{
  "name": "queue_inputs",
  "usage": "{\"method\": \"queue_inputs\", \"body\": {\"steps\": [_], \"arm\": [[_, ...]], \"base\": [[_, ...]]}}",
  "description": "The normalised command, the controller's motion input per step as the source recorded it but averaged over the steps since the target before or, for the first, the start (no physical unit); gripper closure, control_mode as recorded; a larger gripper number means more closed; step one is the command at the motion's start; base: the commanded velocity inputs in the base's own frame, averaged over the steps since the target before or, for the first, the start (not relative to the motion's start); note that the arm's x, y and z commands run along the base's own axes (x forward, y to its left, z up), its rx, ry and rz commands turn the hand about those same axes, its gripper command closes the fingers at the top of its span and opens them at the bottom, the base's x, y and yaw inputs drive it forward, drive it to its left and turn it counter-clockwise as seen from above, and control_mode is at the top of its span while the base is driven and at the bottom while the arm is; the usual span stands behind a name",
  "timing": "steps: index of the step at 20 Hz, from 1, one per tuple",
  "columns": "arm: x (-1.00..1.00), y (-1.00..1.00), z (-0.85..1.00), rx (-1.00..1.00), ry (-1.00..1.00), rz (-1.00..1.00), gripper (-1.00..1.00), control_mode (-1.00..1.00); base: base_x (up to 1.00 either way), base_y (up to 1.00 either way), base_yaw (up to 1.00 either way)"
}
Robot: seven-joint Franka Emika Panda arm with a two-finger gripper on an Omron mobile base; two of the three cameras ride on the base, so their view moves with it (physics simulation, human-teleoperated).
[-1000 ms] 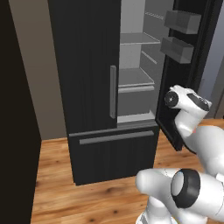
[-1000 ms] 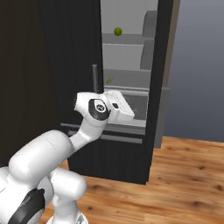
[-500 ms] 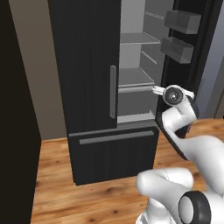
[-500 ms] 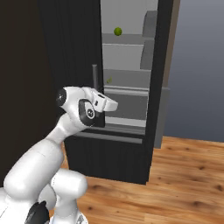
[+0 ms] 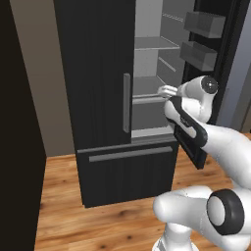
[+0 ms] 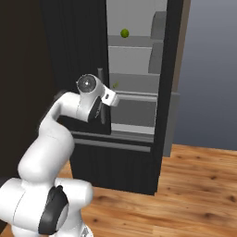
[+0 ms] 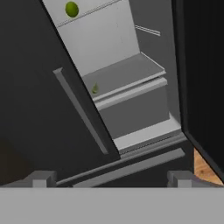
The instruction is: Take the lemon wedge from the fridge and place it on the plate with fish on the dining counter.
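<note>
Nowhere on the fridge or its contents can any brand, label or writing be read. Nearest, the gripper [image 7: 111, 179] stands released, its two dark fingertips [image 7: 43, 178] wide apart with nothing between them, aimed into the open right half of the fridge [image 5: 98, 98]. Compared with half a second ago, the arm has swung its hand further forward toward the opening, so that in the left base view the gripper [image 5: 164, 91] now sits at the front edge of the middle shelf, near its right end, well to the right of the grey bar handle [image 5: 127, 103] of the closed left door. Beyond the fingertips, well apart from them and untouched, the lemon wedge [image 7: 95, 89] lies on that middle shelf, close to its left end near the closed door; the right base view shows the lemon wedge [image 6: 115, 85] just past the gripper [image 6: 112, 97]. Farther still, on the shelf above, rests a round green fruit [image 7: 71, 9], [image 6: 124, 33], unmoved.
</note>
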Motion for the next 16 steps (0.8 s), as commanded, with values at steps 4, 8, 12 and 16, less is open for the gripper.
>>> {"method": "queue_inputs", "body": {"steps": [4,8,12,16], "arm": [[0.04,0.14,-0.16,-0.05,0.0,0.0,-1.0,-1.0],[0.57,0.81,-0.39,-0.01,0.0,0.02,-1.0,-1.0],[0.69,0.9,-0.42,0.0,0.06,0.02,-1.0,-1.0],[0.56,0.44,-0.18,0.0,0.03,0.04,-1.0,-1.0]], "base": [[0.0,0.0,0.0],[0.0,0.0,0.0],[0.0,0.0,0.0],[0.0,0.0,0.0]]}}
